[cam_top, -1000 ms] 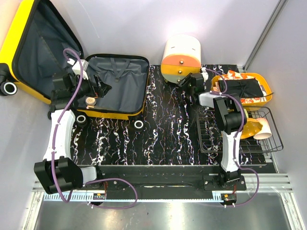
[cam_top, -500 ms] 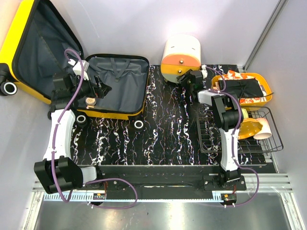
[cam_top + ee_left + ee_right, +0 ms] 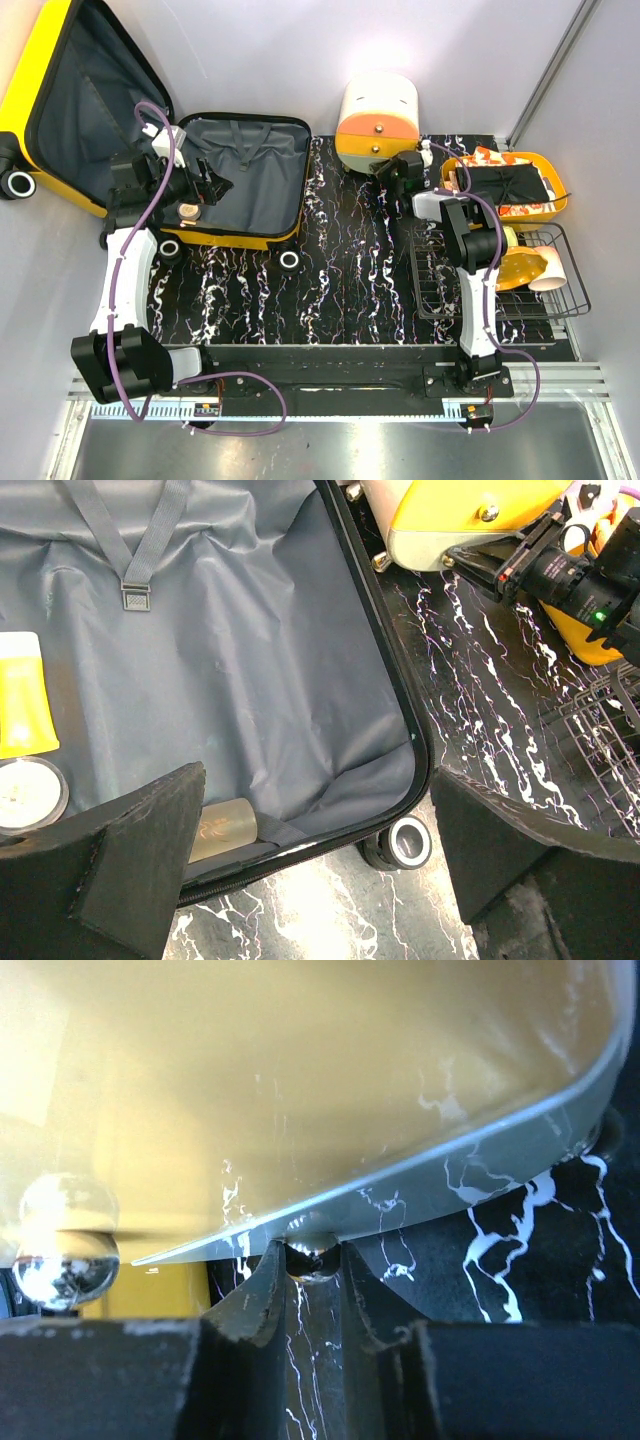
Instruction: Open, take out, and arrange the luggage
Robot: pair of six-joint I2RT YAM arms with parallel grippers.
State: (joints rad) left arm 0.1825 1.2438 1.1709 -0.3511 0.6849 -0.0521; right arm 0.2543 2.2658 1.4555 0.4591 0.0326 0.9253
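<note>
Black marble-look table (image 3: 340, 290) with white veins sits nearest. A wire basket (image 3: 432, 300) is on its right side. The yellow plastic basket (image 3: 558, 200) just behind it holds a dark folded cloth (image 3: 505, 185).

What changed is the right gripper (image 3: 390, 172). A second ago its jaws stood half apart, just short of the cream-and-orange round case (image 3: 378, 110). Now it has nudged in and the jaws pinch a small chrome stud (image 3: 316, 1262) under the case's glossy curved rim. That looks like a fresh grip, probably to pull open the case's bottom drawer.

No change at the left gripper (image 3: 315, 800): jaws spread fully wide, holding nothing, hovering over the open luggage (image 3: 235, 238).

The luggage sits far-left on the table.
- **Shell:** glossy yellow hard shell, base flat, lid swung up at the far left.
- **Lining:** dark grey crinkly fabric, with a strap (image 3: 150, 540) and buckle.
- **Contents at the near corner:** yellow tube (image 3: 22, 695), round white-lidded tin (image 3: 28, 795), tan cylinder (image 3: 222, 828).

Opening looks done; unloading does not look finished.
</note>
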